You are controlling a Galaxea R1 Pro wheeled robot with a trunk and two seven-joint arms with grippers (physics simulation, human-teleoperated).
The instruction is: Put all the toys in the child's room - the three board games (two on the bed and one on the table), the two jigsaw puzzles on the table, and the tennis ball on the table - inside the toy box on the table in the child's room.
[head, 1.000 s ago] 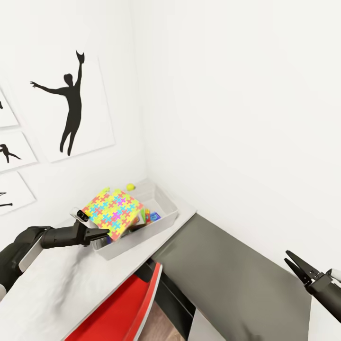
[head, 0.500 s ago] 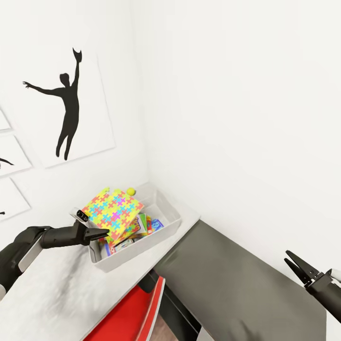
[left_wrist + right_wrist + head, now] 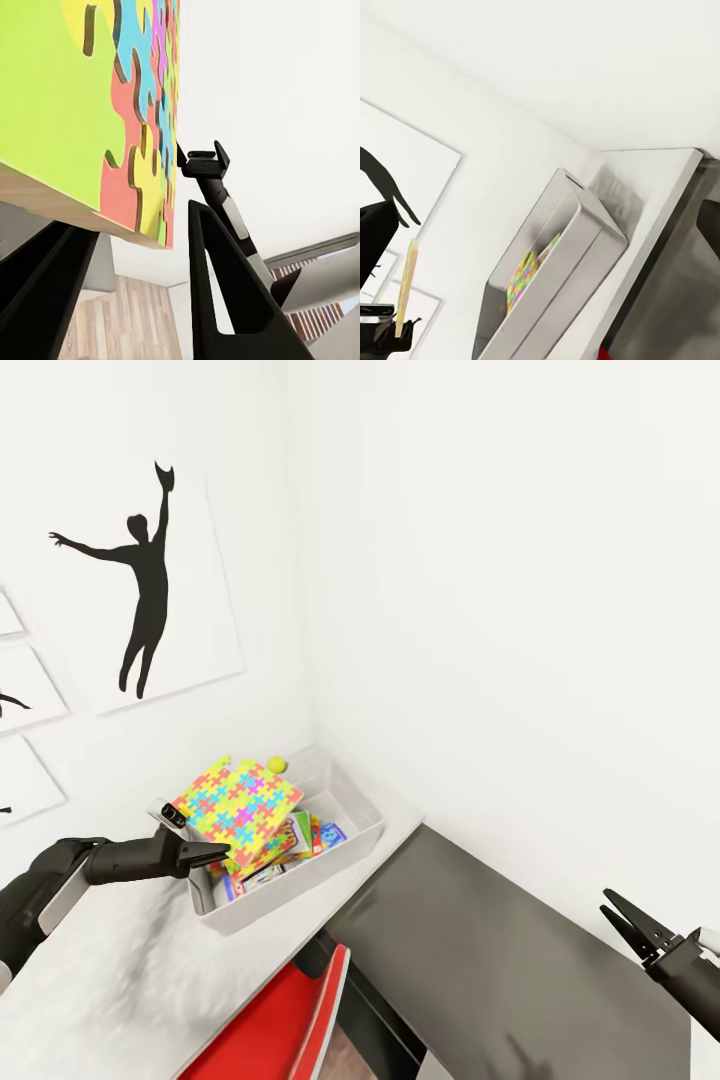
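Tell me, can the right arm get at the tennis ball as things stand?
Probably not: the right gripper hangs open far across the room, while the tennis ball sits behind the toy box, by the wall.

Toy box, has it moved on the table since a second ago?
No. The toy box sits just as near the table's corner; the whole head view shifted, so the camera moved.

my left arm reaches forward from the lower left, wrist level, and the left gripper [image 3: 222, 851] pinches a flat box by its corner. my right gripper [image 3: 622, 917] hangs low at the right, fingers spread, holding nothing.
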